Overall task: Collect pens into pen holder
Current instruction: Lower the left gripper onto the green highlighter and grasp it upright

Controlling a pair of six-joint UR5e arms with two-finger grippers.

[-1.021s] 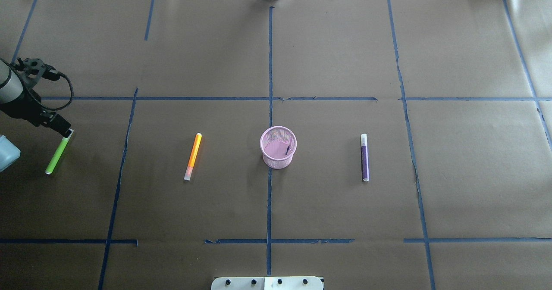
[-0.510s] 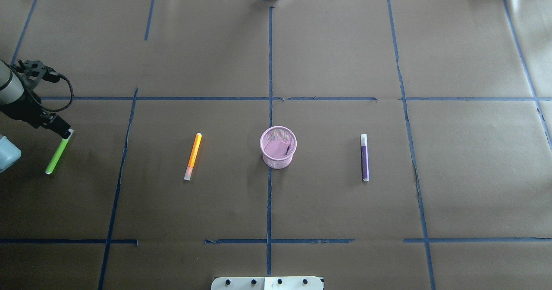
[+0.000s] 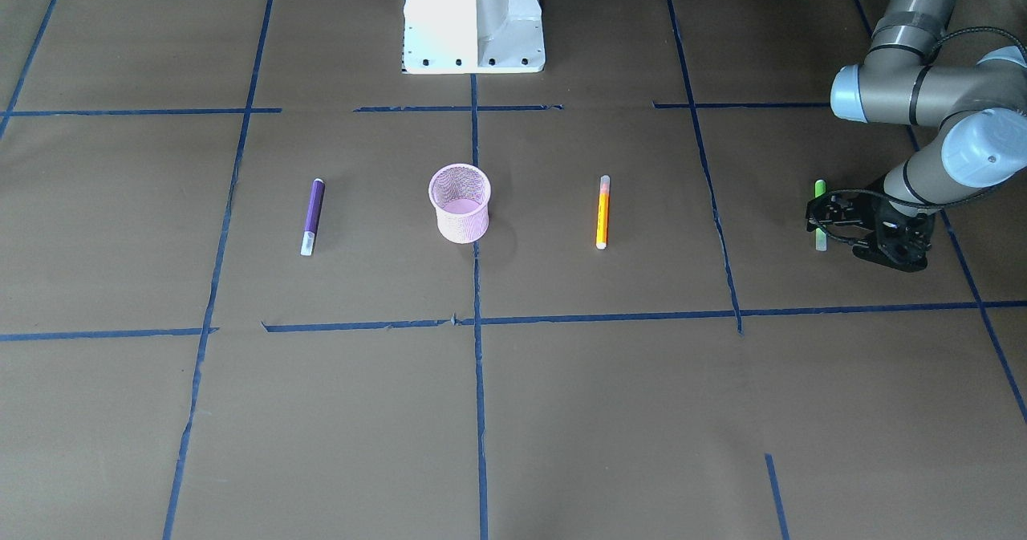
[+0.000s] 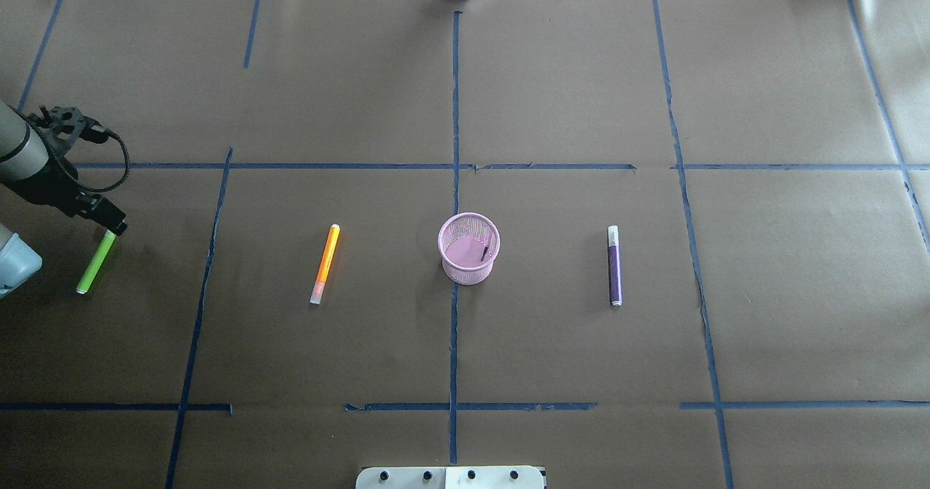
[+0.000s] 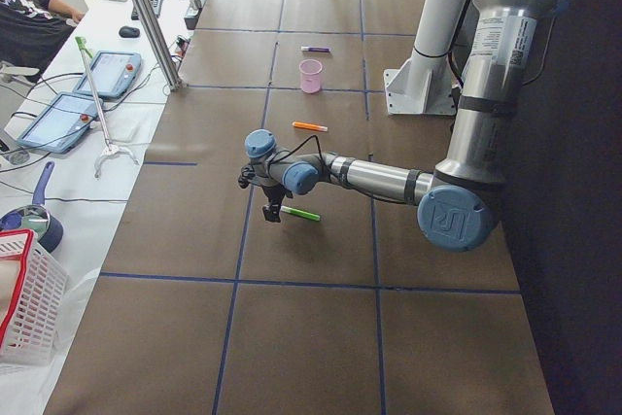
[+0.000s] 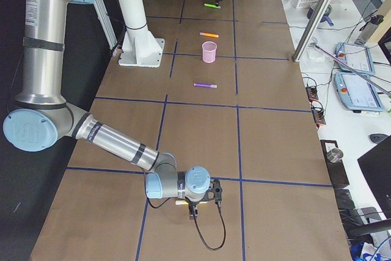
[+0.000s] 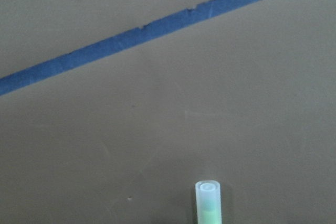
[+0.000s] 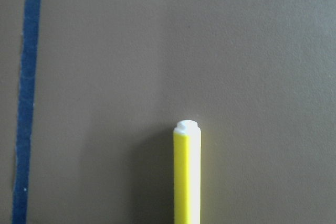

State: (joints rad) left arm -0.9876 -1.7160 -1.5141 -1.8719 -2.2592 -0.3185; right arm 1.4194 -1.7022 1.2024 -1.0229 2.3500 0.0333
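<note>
The pink mesh pen holder point(image 4: 469, 249) point(image 3: 459, 203) stands upright at the table's middle. An orange pen point(image 4: 325, 264) point(image 3: 602, 212) lies on its left and a purple pen point(image 4: 615, 265) point(image 3: 312, 216) on its right. At the far left lies a green pen point(image 4: 94, 262) point(image 7: 208, 203). My left gripper point(image 4: 116, 226) point(image 3: 818, 217) is low over its capped far end and looks open. A yellow pen point(image 8: 187, 177) fills the right wrist view. My right gripper point(image 6: 193, 211) is over it at the table's right end; I cannot tell its state.
Blue tape lines point(image 4: 455, 111) divide the brown table cover. The robot's white base point(image 3: 473, 18) is at the near edge. Past the far edge stand tablets point(image 5: 53, 119), a white basket point(image 5: 24, 308) and a seated person point(image 5: 24, 17). The tablets point(image 6: 354, 59) lie along the operators' side.
My left gripper has shifted slightly and, seen from above, now covers the green pen's pale cap, which showed beside it before. The pens and the holder have not moved.
</note>
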